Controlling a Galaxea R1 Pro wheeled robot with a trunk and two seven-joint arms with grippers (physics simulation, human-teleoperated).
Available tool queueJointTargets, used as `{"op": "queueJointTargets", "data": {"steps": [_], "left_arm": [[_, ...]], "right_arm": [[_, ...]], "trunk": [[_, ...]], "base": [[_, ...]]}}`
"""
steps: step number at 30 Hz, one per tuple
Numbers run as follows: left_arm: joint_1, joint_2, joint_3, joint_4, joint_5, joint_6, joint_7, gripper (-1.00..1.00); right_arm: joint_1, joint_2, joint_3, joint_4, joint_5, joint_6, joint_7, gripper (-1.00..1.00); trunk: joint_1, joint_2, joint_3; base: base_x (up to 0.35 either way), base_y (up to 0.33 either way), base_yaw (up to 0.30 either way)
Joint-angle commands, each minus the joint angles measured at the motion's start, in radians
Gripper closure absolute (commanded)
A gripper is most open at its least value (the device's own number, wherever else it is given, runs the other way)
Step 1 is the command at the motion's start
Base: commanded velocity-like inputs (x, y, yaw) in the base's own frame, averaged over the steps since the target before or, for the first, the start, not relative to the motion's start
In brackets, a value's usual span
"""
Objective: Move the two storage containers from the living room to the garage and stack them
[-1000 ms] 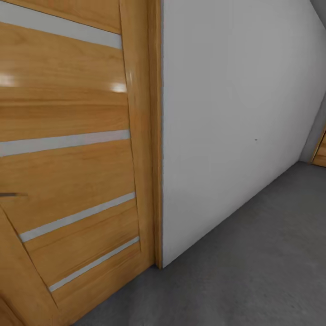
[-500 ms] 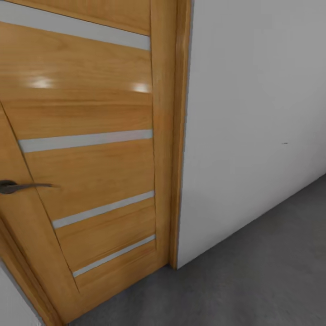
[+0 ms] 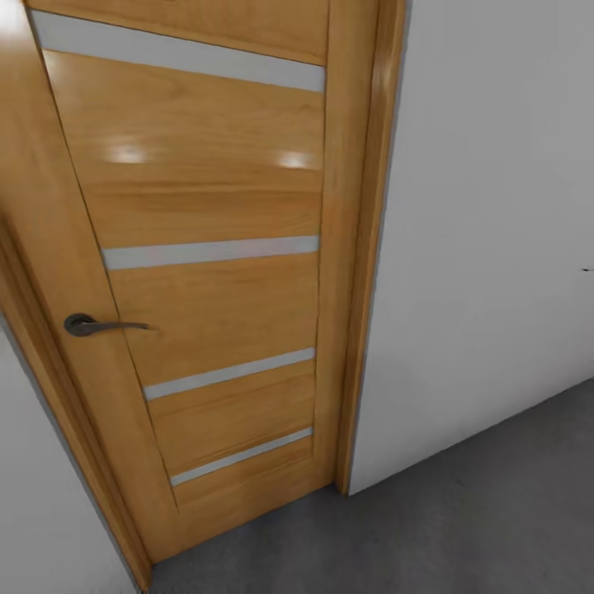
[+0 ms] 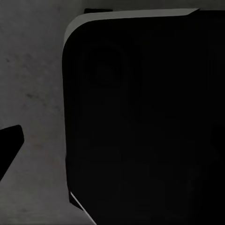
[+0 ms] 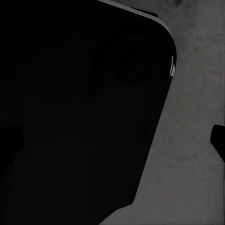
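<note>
Left of the wooden door (image 3: 206,272), a sliver of white wall (image 3: 41,511) fills the lower corner of the head view, meeting the door's slanted frame edge. On the door itself, a dark metal lever handle (image 3: 103,325) sits near its left side, its lever pointing toward the middle of the panel. Four pale horizontal strips cross the door, one near the top, one around handle height, and two closer to the bottom. Glossy light spots show on the wood between the upper two strips. Right of the door stands its upright wooden frame post (image 3: 367,247), and beyond that a plain white-grey wall (image 3: 495,247) carrying one tiny dark mark at the far right edge. Below the door and that wall runs the dark grey concrete floor (image 3: 429,528).

Both wrist views look down on the same rough grey floor (image 4: 33,93), each largely covered by a black rounded body (image 4: 145,126) of the robot. A dark fingertip (image 4: 9,140) pokes in at the edge of the left wrist view, another (image 5: 218,138) at the edge of the right wrist view; how far either pair of jaws stands apart cannot be told, nor whether they hold anything.
</note>
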Motion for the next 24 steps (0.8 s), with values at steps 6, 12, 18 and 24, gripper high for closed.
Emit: {"op": "queueJointTargets", "data": {"steps": [6,12,18,24], "left_arm": [[0.0,0.0,0.0,0.0,0.001,-0.002,0.001,-1.0],[0.0,-0.001,0.0,0.0,0.001,-0.002,0.002,-1.0],[0.0,0.0,0.0,-0.001,0.001,-0.002,0.002,-1.0],[0.0,0.0,0.001,-0.001,0.001,-0.002,0.001,-1.0]], "right_arm": [[0.0,0.0,0.008,0.0,-0.011,-0.004,0.0,-1.0],[0.0,0.0,0.008,0.0,-0.011,-0.003,0.0,-1.0],[0.0,0.0,0.009,0.0,-0.011,-0.004,0.0,-1.0],[0.0,0.0,0.01,0.0,-0.011,-0.004,0.001,-1.0]], "trunk": [[0.0,0.0,-0.001],[0.0,0.0,-0.001],[0.0,0.0,-0.001],[0.0,0.0,-0.001]], "base": [[0.0,0.0,0.274],[0.0,0.0,0.274],[0.0,0.0,0.274],[0.028,0.0,0.216]]}}
